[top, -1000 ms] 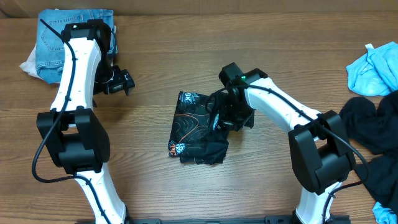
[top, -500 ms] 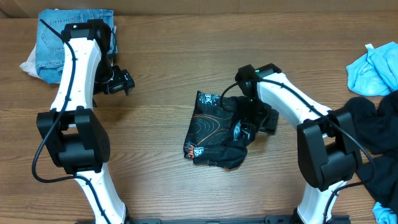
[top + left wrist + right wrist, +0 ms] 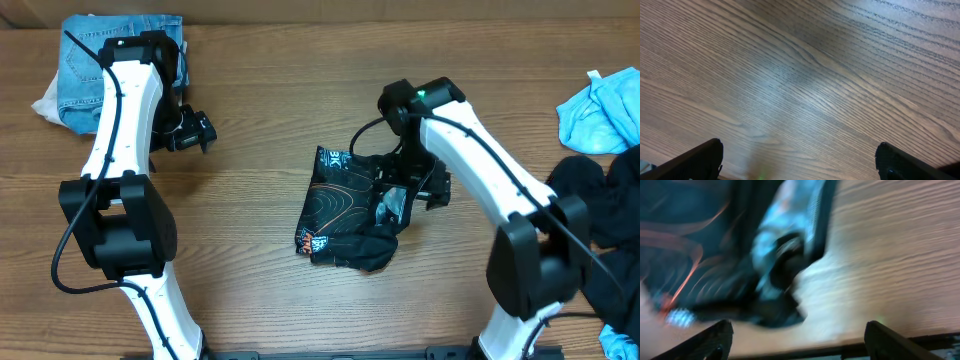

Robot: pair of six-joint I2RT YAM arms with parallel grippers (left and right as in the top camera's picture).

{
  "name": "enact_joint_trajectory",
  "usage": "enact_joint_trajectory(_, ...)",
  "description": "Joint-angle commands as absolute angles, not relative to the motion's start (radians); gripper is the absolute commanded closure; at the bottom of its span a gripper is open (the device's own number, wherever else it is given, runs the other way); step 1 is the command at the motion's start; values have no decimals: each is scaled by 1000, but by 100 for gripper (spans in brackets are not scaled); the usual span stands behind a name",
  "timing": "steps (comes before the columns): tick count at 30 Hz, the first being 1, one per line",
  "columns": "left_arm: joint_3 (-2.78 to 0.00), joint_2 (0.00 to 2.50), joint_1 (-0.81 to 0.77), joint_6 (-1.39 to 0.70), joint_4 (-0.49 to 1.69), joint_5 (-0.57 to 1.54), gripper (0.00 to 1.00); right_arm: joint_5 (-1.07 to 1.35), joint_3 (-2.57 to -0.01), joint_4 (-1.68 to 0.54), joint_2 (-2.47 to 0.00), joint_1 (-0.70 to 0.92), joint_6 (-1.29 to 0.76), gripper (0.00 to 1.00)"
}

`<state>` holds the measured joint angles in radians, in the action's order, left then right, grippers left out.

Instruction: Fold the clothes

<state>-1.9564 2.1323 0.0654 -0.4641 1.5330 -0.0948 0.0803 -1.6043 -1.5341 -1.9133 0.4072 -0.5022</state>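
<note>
1. A black jersey (image 3: 345, 205) with thin tan contour lines lies crumpled near the middle of the table (image 3: 260, 290). It is partly doubled over, and the fold looks unfinished.
2. The right arm (image 3: 470, 150) reaches down over the jersey's right edge. Its jaws stand wide apart and hold nothing. In the wrist view the fingertips (image 3: 712, 337) frame cloth and bare wood, a pose that suits letting go or lining up a fresh grab.
3. The left arm (image 3: 125, 100) hangs well apart from the jersey, near folded jeans (image 3: 115, 55) at the upper left of the overhead view. Its jaws are fully open over bare wood, probably kept clear so the other arm can work.
4. More clothes sit at the right edge, well apart from the jersey: a heap of black garments (image 3: 600, 205) and a light blue piece (image 3: 600, 105), apparently waiting their turn.
5. The right wrist view is smeared by blur, so lettering and seams cannot be read, nor whether the jaws touch the cloth. From overhead the arm covers the jersey's right edge. The frame cuts off the black heap and the blue piece.
</note>
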Motion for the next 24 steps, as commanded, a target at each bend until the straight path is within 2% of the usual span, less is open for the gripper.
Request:
enact_joint_trajectory(1,-1954,2124,62,-449,1531,-100,0,167,-1617,-1550,-1861,482,-436,10)
enact_joint_trajectory(11,-1954,2124,62,-449,1528,-100,0,180,-1374,-1384,-1861,616,-491,10)
enact_joint_trajectory(17,-1954,2124,62,-449,1528,-100,0,54,-1309,-1377,-1861,580,-574,47)
enact_joint_trajectory(24,-1954,2124,56,-449,1529,-100,0,10,-1308,-1408,-1861,538,-617,73)
